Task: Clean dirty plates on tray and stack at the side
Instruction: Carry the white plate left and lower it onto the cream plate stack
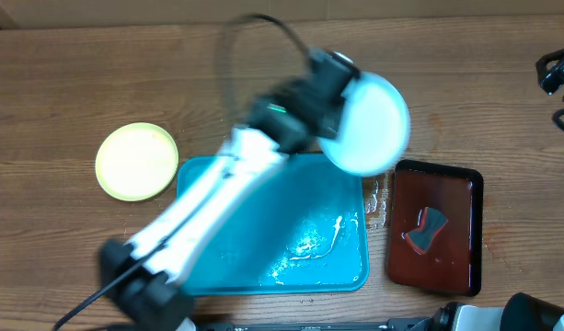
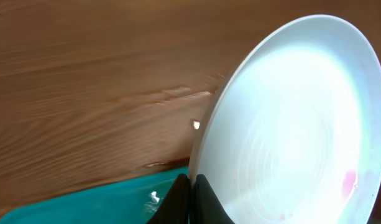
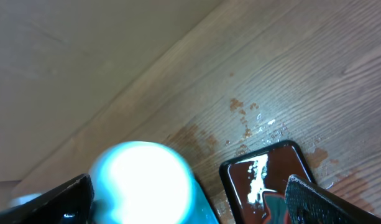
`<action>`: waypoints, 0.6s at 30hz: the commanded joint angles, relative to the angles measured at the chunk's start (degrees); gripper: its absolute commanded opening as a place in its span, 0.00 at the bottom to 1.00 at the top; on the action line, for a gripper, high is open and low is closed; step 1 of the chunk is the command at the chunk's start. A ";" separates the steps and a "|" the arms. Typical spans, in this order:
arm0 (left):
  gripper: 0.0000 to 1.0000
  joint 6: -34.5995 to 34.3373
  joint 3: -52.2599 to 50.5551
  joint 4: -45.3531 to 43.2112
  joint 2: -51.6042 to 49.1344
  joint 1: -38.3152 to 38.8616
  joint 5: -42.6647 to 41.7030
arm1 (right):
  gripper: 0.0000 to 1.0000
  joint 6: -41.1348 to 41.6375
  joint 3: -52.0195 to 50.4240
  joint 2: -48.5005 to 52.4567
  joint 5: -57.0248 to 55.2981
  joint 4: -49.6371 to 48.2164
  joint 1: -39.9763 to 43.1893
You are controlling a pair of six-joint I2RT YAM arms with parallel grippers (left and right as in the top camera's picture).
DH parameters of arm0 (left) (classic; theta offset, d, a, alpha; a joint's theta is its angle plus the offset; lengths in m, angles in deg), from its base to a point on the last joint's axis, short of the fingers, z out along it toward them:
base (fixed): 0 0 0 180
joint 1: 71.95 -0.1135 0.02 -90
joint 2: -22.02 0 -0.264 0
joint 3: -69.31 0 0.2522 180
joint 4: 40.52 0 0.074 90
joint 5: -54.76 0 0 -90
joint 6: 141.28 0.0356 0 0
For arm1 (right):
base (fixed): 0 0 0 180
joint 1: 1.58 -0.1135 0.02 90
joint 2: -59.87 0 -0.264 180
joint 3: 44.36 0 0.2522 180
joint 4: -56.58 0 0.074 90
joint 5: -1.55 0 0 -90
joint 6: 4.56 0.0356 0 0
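My left gripper is shut on the rim of a pale blue-white plate and holds it tilted above the far right corner of the turquoise tray. In the left wrist view the black fingers pinch the plate's edge; a faint pink smear shows near its lower right. A pale yellow-green plate lies on the table left of the tray. The right wrist view shows the lifted plate as a bright blur. My right gripper is open, high above the table. A third plate is out of view.
A dark red-brown tray with a grey scraper-like object sits right of the turquoise tray; it also shows in the right wrist view. Water and white residue lie on the turquoise tray's floor and on the wood between the trays.
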 commanded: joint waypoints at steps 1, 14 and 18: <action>0.04 -4.79 1.84 3.50 6.60 -8.11 -4.33 | 1.00 -0.02 -3.37 0.61 0.37 -0.07 0.11; 0.05 -6.14 -6.12 13.07 10.32 -42.05 -17.11 | 1.00 -0.07 -15.30 0.68 0.31 -0.09 0.11; 0.05 -6.16 -17.11 6.71 12.59 -51.10 -25.24 | 1.00 -0.72 -16.39 0.68 0.31 -0.11 0.11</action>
